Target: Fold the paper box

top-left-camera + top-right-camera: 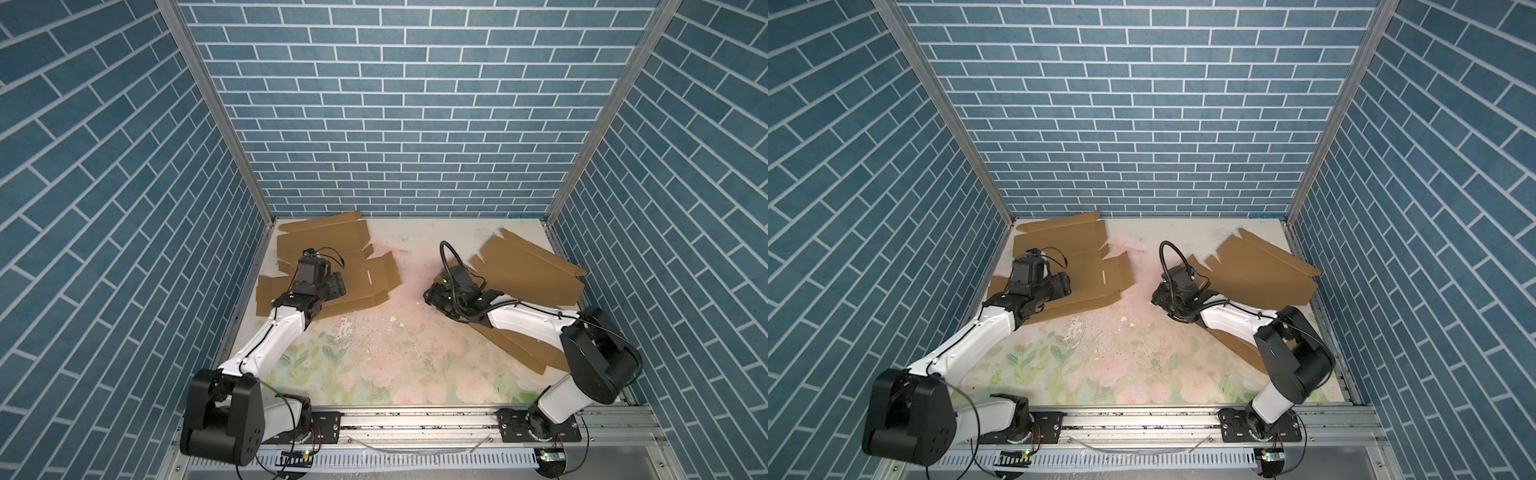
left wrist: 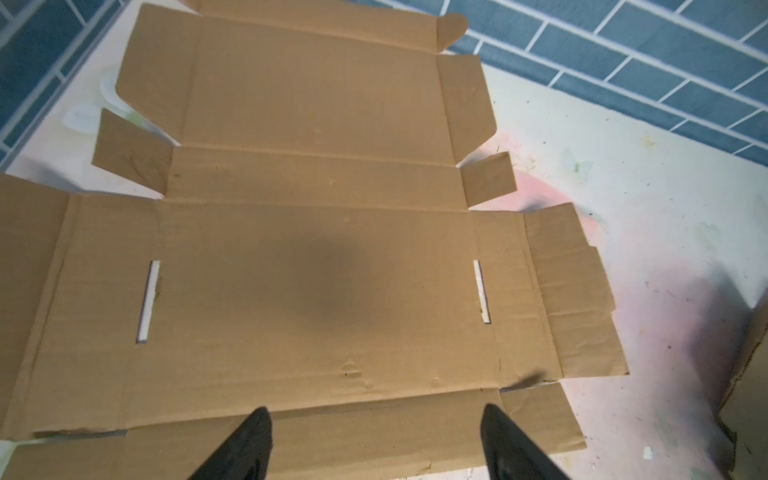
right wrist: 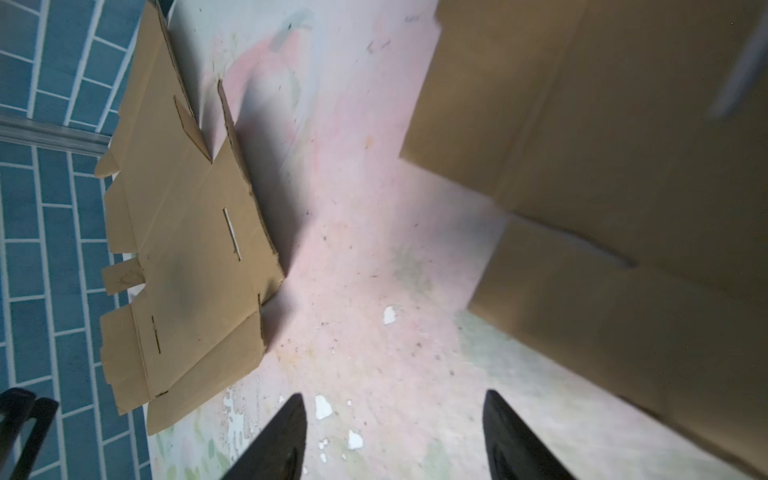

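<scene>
Both boxes are lying flat and unfolded, no panel stood up yet. The left box (image 1: 328, 239) sits in the upper left of the table (image 1: 415, 357) in both top views, with its far edge right at the blue brick wall (image 1: 374, 124). The right box (image 1: 528, 266) is over on the right side, turned at an angle, and it runs under the right arm (image 1: 528, 322) toward the lower right of the frame. The two are well apart, with floral table between them.

The left gripper (image 2: 376, 409) hangs over the near edge of the left box. Its fingers (image 2: 253, 440) are spread apart and gripping nothing, just cardboard below. The tips don't actually touch it. The left wrist view gives you the whole layout: a big middle panel with two narrow slots (image 2: 148, 301), side flaps out flat, and a dark shadow in the middle.

The right gripper (image 3: 395, 394) is spread too and holding nothing, over the table between the boxes. The right box shows up close and blurry in that wrist view. A few white chips (image 3: 323, 406) lie on the table right by its fingertips.
</scene>
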Robot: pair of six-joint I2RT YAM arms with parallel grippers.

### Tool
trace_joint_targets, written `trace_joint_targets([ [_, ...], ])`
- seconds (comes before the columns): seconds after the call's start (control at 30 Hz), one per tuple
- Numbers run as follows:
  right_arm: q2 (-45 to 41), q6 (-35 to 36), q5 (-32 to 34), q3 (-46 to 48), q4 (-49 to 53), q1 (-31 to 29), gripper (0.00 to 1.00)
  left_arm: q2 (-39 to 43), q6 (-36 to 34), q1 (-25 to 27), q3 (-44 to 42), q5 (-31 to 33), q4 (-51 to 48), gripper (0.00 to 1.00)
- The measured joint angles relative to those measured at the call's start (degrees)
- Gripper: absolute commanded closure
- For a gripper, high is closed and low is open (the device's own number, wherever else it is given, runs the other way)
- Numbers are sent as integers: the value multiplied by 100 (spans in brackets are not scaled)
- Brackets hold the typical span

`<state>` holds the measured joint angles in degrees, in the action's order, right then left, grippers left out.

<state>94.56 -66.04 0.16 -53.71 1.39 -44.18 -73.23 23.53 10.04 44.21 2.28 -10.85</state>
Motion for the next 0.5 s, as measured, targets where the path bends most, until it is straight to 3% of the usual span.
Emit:
trace_joint_targets([
  [0.27,1379,-946,-50,-817,-682,-647,39,-487,321,0,-20,-258,258,22],
  [0.5,2076,-1508,15,-1530,-883,-785,46,-601,538,0,-278,-352,529,23],
])
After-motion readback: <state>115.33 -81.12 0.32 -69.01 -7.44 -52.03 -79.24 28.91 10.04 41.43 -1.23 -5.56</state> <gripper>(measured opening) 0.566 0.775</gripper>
